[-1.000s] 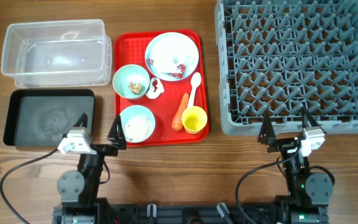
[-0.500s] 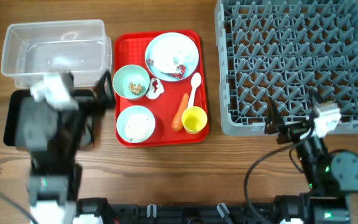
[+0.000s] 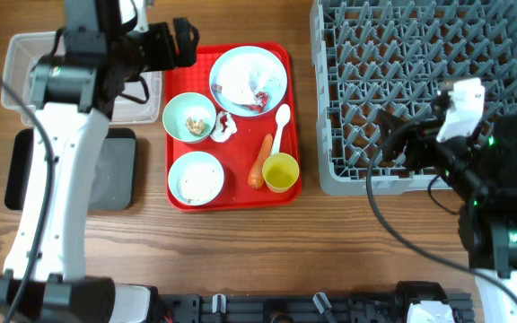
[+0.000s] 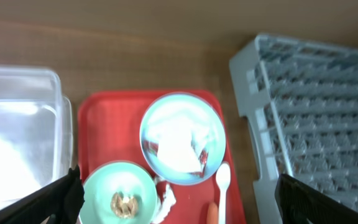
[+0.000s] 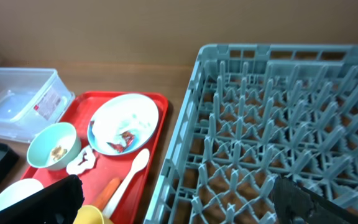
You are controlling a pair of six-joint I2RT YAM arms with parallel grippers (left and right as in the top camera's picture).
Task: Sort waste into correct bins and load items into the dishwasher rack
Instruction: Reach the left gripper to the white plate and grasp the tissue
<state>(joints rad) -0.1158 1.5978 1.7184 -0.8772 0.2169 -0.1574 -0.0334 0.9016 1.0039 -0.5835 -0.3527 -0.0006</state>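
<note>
- The left end effector hangs above the far left corner of the red tray, beside the clear tub; its fingers are spread wide with nothing between them.
- The right end effector is over the middle of the grey rack, its fingers likewise wide apart and empty.
- On the red tray: a plate holding white paper and a red wrapper, 2 bowls, one with a brown scrap and one with rice, a carrot, a yellow cup and a white spoon.
- A crumpled paper scrap lies between the plate and the scrap bowl.
- The black tray sits on the counter, nearer than the tub.
</note>
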